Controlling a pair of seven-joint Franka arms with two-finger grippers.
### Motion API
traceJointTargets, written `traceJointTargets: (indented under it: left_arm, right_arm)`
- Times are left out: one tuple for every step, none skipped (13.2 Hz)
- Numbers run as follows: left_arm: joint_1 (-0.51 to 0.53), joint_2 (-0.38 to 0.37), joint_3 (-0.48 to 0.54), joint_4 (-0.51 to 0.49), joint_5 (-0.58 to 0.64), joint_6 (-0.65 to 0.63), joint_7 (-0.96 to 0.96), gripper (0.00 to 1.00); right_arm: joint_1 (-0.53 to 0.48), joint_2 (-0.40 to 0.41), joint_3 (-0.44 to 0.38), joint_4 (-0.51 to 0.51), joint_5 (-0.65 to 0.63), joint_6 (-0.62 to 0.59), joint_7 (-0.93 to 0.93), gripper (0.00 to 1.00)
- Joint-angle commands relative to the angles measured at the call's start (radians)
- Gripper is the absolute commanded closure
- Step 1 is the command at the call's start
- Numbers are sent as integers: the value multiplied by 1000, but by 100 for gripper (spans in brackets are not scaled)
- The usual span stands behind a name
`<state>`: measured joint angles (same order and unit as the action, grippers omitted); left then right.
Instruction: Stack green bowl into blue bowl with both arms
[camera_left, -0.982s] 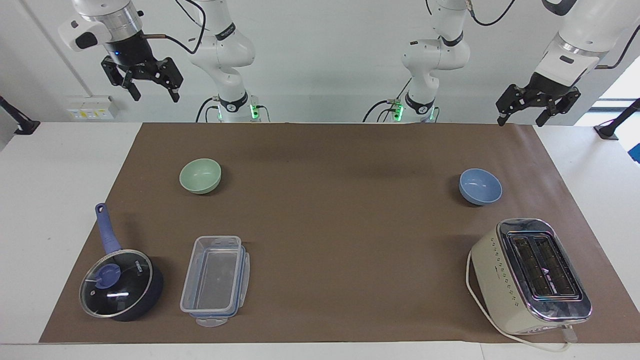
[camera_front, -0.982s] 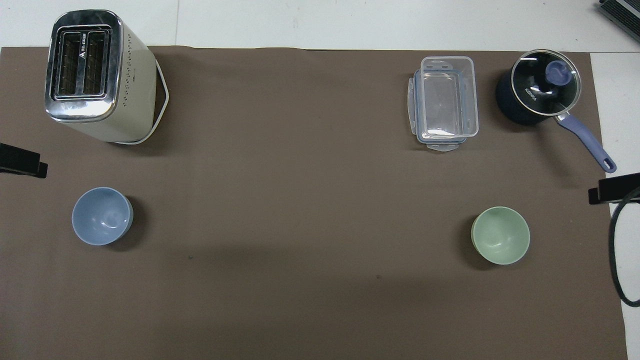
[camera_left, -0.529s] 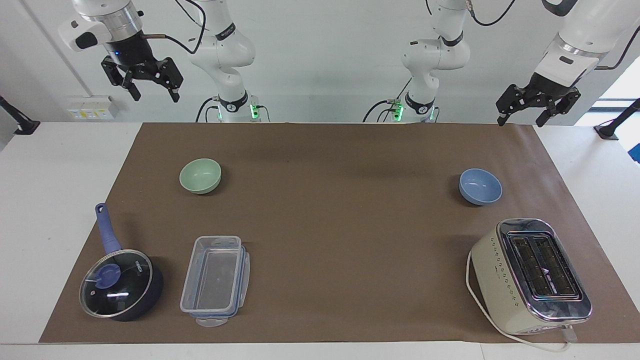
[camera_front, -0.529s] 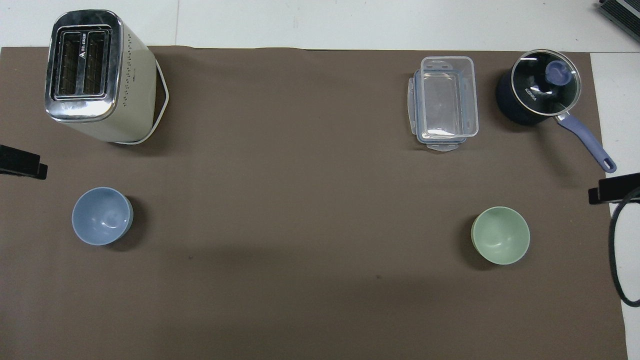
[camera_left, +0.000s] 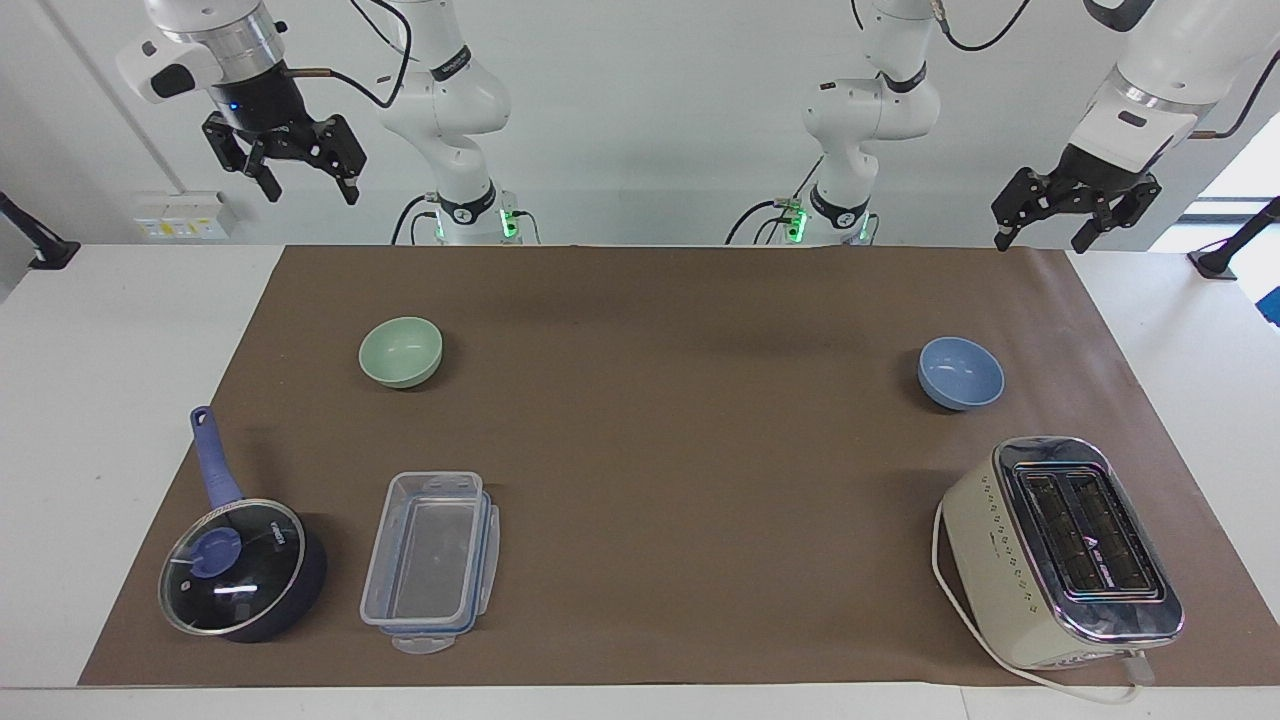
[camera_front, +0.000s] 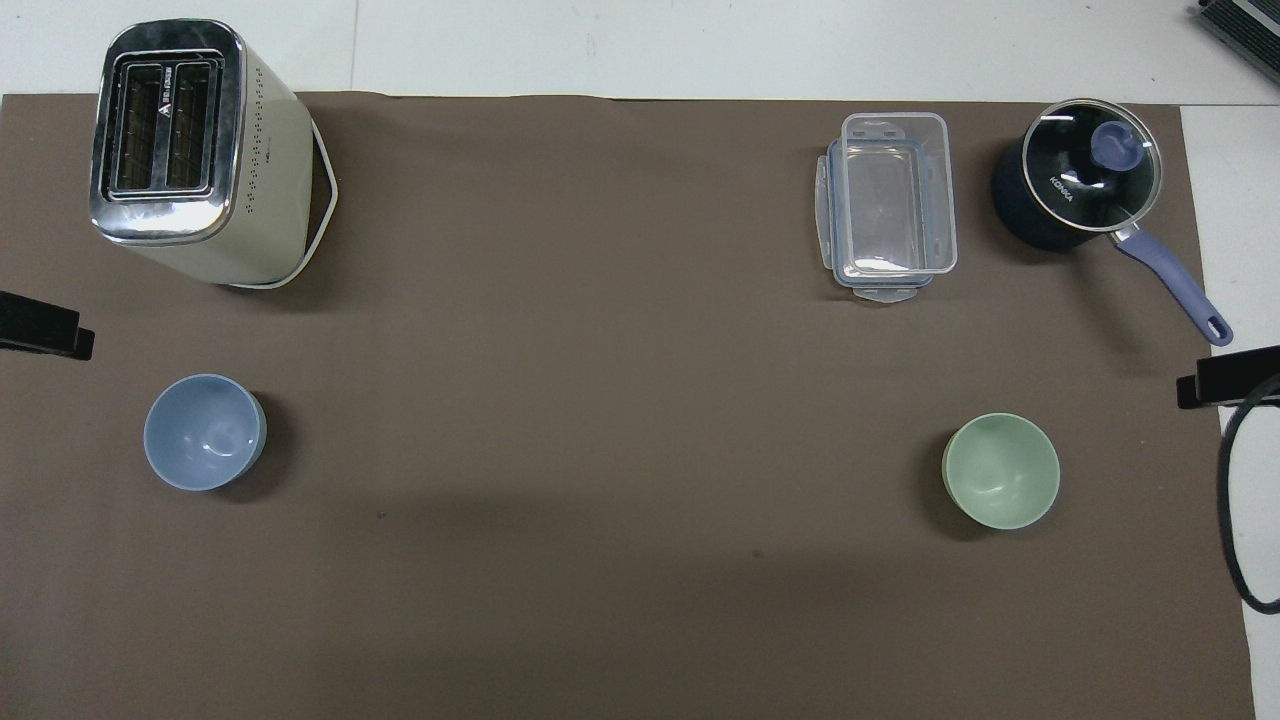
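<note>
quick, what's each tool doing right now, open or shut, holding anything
Left tool: open, holding nothing, raised near its own base.
Right tool: open, holding nothing, raised near its own base.

Two white jointed arms (camera_left: 445, 90) trailing black cables end in black two-finger grippers; green lights glow at their bases.

matt brown paper sheet (camera_left: 700, 450) on the counter; smooth bowls, clear plastic box (camera_left: 430, 560), chrome-topped toaster (camera_left: 1065, 550), glass-lidded saucepan (camera_left: 240, 565).
</note>
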<state>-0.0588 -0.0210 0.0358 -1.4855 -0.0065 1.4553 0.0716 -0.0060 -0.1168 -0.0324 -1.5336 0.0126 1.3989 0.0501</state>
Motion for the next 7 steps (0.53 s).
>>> traceJointTargets:
  left_arm:
    - [4, -27, 1, -33, 5, 17, 13, 0]
    - [4, -27, 1, -33, 5, 17, 13, 0]
    - [4, -27, 1, -33, 5, 17, 13, 0]
    - [4, -27, 1, -33, 5, 17, 14, 0]
    - [4, -27, 1, -33, 0, 20, 14, 0]
    - [4, -27, 3, -35, -7, 30, 14, 0]
    - [5, -28, 3, -39, -12, 34, 14, 0]
  right_arm:
    - [-11, 3, 3, 7, 18, 8, -19, 0]
    - [-11, 3, 3, 7, 18, 8, -19, 0]
    - [-11, 3, 3, 7, 18, 8, -19, 0]
    - [-11, 3, 3, 9, 17, 8, -19, 0]
    - [-11, 3, 3, 7, 18, 8, -19, 0]
    - [-11, 3, 3, 7, 17, 8, -19, 0]
    - [-11, 3, 3, 7, 17, 8, -19, 0]
